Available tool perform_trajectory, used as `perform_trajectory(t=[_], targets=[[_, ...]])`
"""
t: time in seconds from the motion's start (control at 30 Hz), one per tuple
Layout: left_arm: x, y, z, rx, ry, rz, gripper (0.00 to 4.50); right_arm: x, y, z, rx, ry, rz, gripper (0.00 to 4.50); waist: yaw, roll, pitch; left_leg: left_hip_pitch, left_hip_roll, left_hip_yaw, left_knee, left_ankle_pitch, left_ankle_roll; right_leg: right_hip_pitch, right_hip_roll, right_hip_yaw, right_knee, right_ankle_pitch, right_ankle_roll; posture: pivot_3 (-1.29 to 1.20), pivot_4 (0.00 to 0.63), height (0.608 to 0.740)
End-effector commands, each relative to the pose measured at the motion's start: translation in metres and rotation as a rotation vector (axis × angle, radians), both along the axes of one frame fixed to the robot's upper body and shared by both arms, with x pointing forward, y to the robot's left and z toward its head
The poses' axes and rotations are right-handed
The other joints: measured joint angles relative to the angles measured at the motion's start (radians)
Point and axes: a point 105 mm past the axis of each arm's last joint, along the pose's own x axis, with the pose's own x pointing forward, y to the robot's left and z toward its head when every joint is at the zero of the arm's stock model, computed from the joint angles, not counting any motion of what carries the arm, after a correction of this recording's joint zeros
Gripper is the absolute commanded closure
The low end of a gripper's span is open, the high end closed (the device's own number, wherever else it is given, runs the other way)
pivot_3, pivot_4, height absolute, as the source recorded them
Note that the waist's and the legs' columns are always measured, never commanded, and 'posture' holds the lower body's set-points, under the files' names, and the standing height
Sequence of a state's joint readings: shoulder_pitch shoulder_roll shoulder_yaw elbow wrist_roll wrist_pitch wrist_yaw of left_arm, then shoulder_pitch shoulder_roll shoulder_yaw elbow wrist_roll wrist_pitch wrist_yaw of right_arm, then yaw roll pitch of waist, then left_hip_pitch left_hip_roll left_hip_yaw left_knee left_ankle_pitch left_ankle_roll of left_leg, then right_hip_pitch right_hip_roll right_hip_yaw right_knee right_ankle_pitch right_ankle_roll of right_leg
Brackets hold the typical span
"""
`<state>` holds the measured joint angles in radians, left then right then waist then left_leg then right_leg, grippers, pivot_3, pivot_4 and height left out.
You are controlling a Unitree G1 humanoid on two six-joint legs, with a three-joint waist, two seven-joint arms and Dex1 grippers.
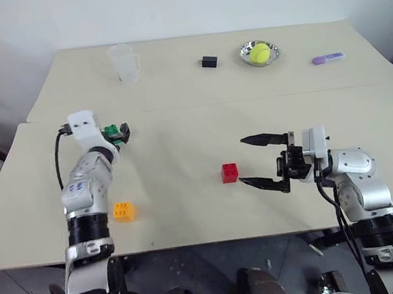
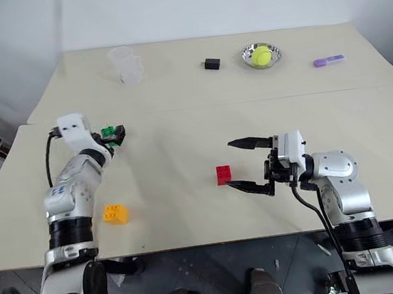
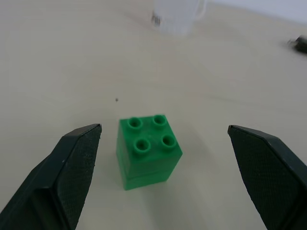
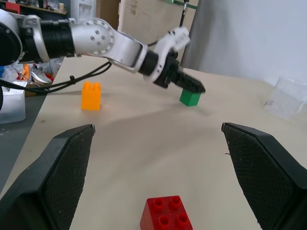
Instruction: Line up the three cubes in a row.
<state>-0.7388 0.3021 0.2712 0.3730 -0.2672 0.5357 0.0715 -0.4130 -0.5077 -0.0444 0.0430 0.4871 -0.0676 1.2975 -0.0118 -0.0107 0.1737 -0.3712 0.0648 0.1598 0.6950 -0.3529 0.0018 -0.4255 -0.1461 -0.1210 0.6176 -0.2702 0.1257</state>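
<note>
My left gripper (image 3: 163, 177) is spread wide around the green cube (image 3: 147, 151): the cube stands on the table (image 1: 180, 131) between the two fingers, touching neither. That cube sits toward the left side of the near table, well apart from the other two.

My right gripper (image 1: 264, 160) is also spread and empty, pointing sideways at the red cube (image 1: 230, 172), which rests just beside the lower fingertip near the table's middle. The orange cube (image 1: 123, 211) lies near the front edge, beside my left arm.

Step in hand, as I judge it: pick up the green cube. No row exists yet; the three cubes form a wide triangle.

Next move calls for:
1. Close the left fingers squarely on the green cube's side faces.
2. Lift it clear.
3. Carry it toward the red cube and set it down in line.

The orange cube then needs the same treatment.
</note>
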Motion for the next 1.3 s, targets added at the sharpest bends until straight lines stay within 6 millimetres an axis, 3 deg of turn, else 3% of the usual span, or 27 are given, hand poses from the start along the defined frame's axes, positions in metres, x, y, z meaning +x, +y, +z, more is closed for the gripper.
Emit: perform_trajectory(t=[0.03, 0.23, 0.33, 0.6, 0.77, 0.9, 1.0, 1.07, 1.13, 1.3], targets=[[0.005, -0.004, 0.002, 0.023, 0.011, 0.006, 0.0, -0.006, 0.003, 0.011, 0.015, -0.04, 0.01, 0.05, 0.002, -0.001, 0.0, 0.0, 0.0, 0.0, 0.0, 0.0, 0.0, 0.0, 0.0, 0.0, 0.0, 0.0, 0.0, 0.0, 0.15, 0.74], [0.007, -0.008, -0.003, 0.025, 0.014, 0.007, 0.0, -0.006, 0.006, 0.011, 0.041, -0.042, -0.013, 0.05, 0.008, -0.001, 0.001, 0.0, 0.0, 0.0, 0.001, 0.0, 0.0, 0.0, 0.0, 0.0, 0.0, 0.0, 0.0, 0.0, 0.15, 0.74], [0.009, -0.006, 0.0, 0.038, -0.002, 0.016, 0.62, -0.006, 0.005, 0.01, 0.041, -0.037, -0.017, 0.0, 0.011, -0.002, 0.001, 0.0, 0.0, 0.0, 0.001, 0.0, 0.0, 0.0, 0.0, 0.0, 0.0, 0.0, 0.0, 0.0, 0.15, 0.74], [0.019, -0.004, 0.009, 0.078, -0.041, -0.01, 3.03, -0.003, 0.009, 0.014, 0.044, -0.033, -0.001, 0.0, 0.01, -0.002, 0.001, -0.001, 0.0, 0.0, 0.002, 0.0, 0.0, 0.0, 0.0, 0.0, 0.0, 0.0, 0.0, 0.0, 0.15, 0.74], [0.017, -0.004, 0.021, 0.101, -0.142, -0.065, 3.02, -0.004, 0.008, 0.012, 0.031, -0.027, -0.002, 0.0, 0.009, -0.002, 0.001, -0.001, 0.0, 0.0, 0.001, 0.0, 0.0, 0.0, 0.0, 0.0, 0.0, 0.0, 0.0, 0.0, 0.15, 0.74], [-0.002, -0.024, 0.054, 0.066, -0.34, -0.398, 3.02, -0.004, -0.003, 0.013, 0.005, -0.034, -0.037, 0.0, 0.008, -0.002, 0.001, -0.001, 0.0, 0.0, 0.001, 0.0, 0.0, 0.0, 0.0, 0.0, 0.0, 0.0, 0.0, 0.0, 0.15, 0.74], [-0.039, -0.058, 0.069, 0.208, -0.414, -0.925, 3.02, -0.002, -0.026, 0.015, -0.033, -0.033, -0.099, 0.0, 0.008, -0.002, 0.002, -0.002, 0.0, 0.002, 0.001, 0.0, 0.0, -0.001, 0.0, 0.0, 0.0, 0.0, 0.0, 0.0, 0.15, 0.74], [-0.063, -0.073, 0.062, 0.267, -0.381, -1.223, 3.02, -0.003, -0.04, 0.013, -0.063, -0.02, -0.134, 0.0, 0.012, -0.002, 0.002, -0.002, 0.0, 0.002, 0.002, 0.0, 0.0, -0.002, 0.0, 0.0, 0.0, 0.0, 0.0, 0.0, 0.15, 0.74], [-0.071, -0.083, 0.046, 0.328, -0.306, -1.402, 3.02, -0.007, -0.053, 0.009, -0.094, 0.007, -0.162, 0.0, 0.019, -0.002, 0.002, -0.002, 0.0, 0.003, 0.002, 0.0, 0.0, -0.001, 0.0, 0.0, -0.002, 0.0, 0.0, 0.0, 0.15, 0.74], [-0.07, -0.106, 0.004, 0.485, -0.14, -1.626, 3.02, -0.025, -0.071, -0.003, -0.148, 0.057, -0.219, 0.0, 0.027, -0.002, 0.002, -0.002, 0.0, 0.003, 0.003, 0.0, 0.001, 0.001, 0.001, 0.0, -0.007, 0.0, 0.0, 0.0, 0.15, 0.74]])
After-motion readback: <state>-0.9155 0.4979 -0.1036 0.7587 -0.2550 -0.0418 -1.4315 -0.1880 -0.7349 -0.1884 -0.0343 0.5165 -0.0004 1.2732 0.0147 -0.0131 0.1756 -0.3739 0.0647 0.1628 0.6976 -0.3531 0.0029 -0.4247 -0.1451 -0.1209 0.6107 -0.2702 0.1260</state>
